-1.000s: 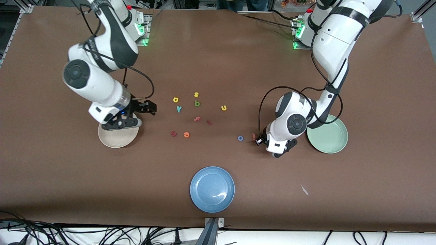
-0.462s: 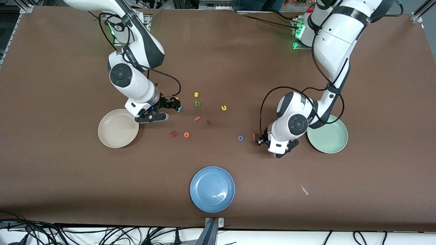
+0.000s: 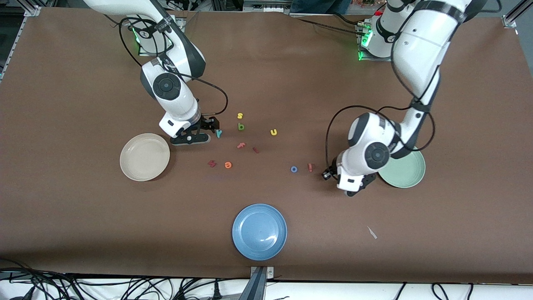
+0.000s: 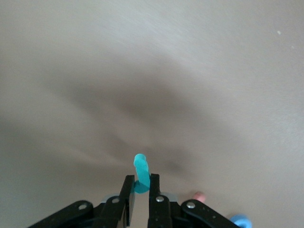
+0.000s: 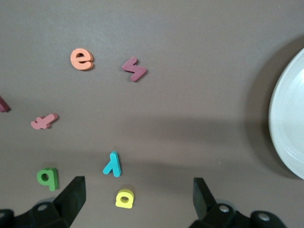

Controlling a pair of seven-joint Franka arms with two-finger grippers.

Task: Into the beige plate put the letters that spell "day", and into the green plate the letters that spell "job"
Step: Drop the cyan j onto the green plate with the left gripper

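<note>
My left gripper point(image 3: 326, 175) is shut on a teal hook-shaped letter point(image 4: 141, 175), just above the table between the red-pink letter point(image 3: 310, 167) and the green plate point(image 3: 410, 171). The blue ring "o" point(image 3: 294, 169) lies beside the red-pink letter. My right gripper point(image 3: 211, 124) stands open and well above the yellow loop-and-stem letter point(image 5: 125, 198), which lies on the table; the front view hides this letter. The teal "y" point(image 3: 219, 133) and the dark green letter point(image 3: 241, 126) lie close by. The beige plate point(image 3: 144, 157) holds nothing.
A yellow "s" point(image 3: 240, 116), yellow "u" point(image 3: 273, 132), pink letter point(image 3: 241, 145), two dark red letters point(image 3: 255, 150) point(image 3: 212, 163) and an orange "e" point(image 3: 227, 165) lie mid-table. A blue plate point(image 3: 259, 231) sits nearest the front camera.
My right arm swung from above the beige plate to the letter cluster. My left gripper shut on the teal hook letter and drew back toward the green plate.
</note>
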